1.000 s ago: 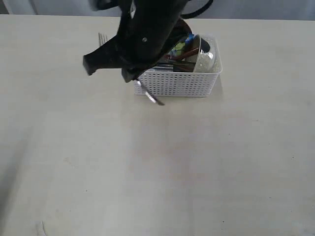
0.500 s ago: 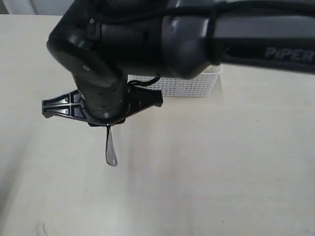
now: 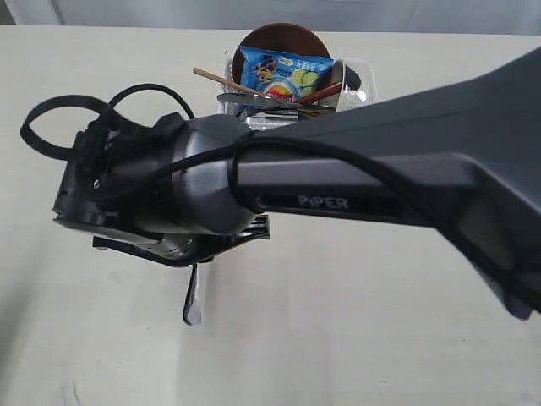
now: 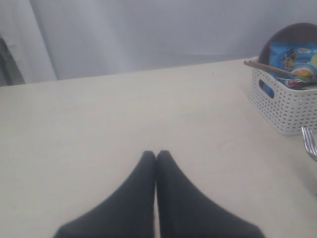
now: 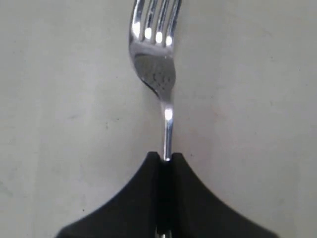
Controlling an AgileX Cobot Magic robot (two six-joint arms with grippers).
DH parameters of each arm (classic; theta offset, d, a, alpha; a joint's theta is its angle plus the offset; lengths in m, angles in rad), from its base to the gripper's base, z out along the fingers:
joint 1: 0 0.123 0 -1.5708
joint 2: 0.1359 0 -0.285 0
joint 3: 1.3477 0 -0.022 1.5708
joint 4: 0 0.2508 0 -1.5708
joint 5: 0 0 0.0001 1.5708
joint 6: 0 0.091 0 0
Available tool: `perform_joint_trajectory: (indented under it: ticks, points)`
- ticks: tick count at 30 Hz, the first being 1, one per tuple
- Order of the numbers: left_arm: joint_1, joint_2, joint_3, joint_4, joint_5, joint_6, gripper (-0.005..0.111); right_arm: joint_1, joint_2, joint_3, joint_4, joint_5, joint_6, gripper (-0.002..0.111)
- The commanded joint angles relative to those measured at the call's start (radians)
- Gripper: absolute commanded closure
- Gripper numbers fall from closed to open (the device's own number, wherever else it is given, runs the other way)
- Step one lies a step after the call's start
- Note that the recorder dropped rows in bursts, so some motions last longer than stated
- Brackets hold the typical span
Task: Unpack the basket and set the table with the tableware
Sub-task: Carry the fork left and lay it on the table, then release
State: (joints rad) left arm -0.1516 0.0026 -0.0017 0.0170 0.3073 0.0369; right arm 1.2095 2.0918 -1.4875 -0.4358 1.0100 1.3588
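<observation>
The fork (image 5: 157, 59) is clamped by its thin neck in the right gripper (image 5: 166, 159), jaws clenched tight on the steel, tines pointing away from the claw over bare tabletop. Only the right wrist view shows that grip. In the exterior view the dark right arm (image 3: 406, 169) covers it, and just the fork's handle end hangs out below, at about 7 o'clock from the middle. Whether the handle end touches the table (image 3: 380, 338) I cannot tell.

The basket (image 4: 285, 106) stands at 12 o'clock in the exterior view, its lower front behind the arm. A dark brown plate (image 3: 283, 35) stands on edge in it with a blue snack bag (image 3: 283, 72) in front and chopsticks (image 3: 221, 79) poking out toward 9 o'clock.

The left gripper (image 4: 156, 156) is clenched on nothing, well above open table.

The top is pale cream and faintly grained. A grey-white wall (image 4: 148, 29) lies beyond it.
</observation>
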Motion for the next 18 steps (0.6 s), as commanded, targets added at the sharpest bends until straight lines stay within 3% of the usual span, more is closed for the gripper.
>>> perform_joint_trajectory:
  ticks: [1, 4, 18]
  points:
    - [0.001, -0.003, 0.002, 0.006, -0.008, -0.003, 0.107, 0.002, 0.018, -0.001, -0.051, -0.048, 0.050, 0.109]
    - [0.001, -0.003, 0.002, 0.006, -0.008, -0.003, 0.107, -0.001, 0.037, -0.006, -0.081, -0.124, 0.089, 0.109]
    - [0.001, -0.003, 0.002, 0.006, -0.008, -0.003, 0.107, -0.033, 0.122, -0.071, -0.110, -0.089, 0.080, 0.108]
